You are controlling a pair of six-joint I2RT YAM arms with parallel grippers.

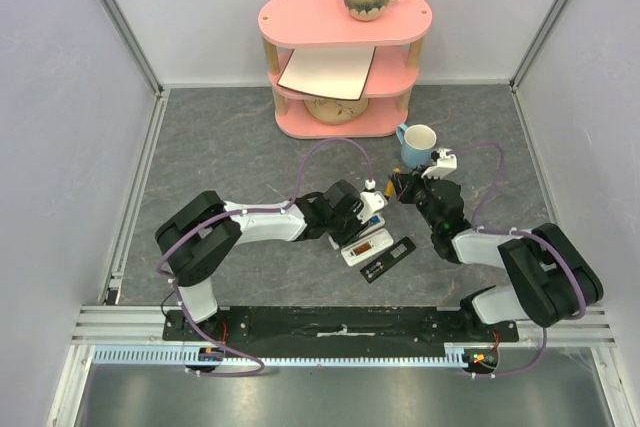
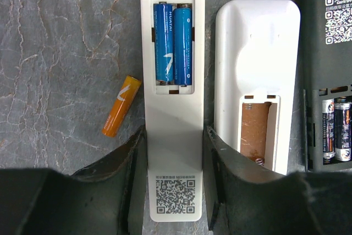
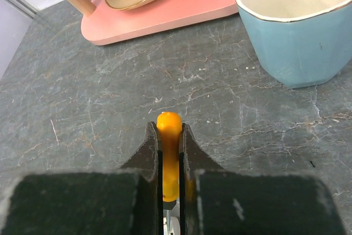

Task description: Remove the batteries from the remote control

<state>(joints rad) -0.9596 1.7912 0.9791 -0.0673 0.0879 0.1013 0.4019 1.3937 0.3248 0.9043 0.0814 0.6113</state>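
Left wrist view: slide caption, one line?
Left end effector clamps the open white remote; two blue batteries sit inside, one orange battery lies beside it.

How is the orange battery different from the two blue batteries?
The orange battery lies loose and slanted on the table; the blue batteries sit straight, side by side, inside the open white remote. The orange one is alone; the blue ones are a pair. All three are slim little cylinders.

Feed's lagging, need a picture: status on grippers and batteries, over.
Left gripper clamps white remote, two blue batteries inside, uncovered. Right gripper shut on slim orange item, type unclear. One orange battery loose on table. Nothing over the cells.
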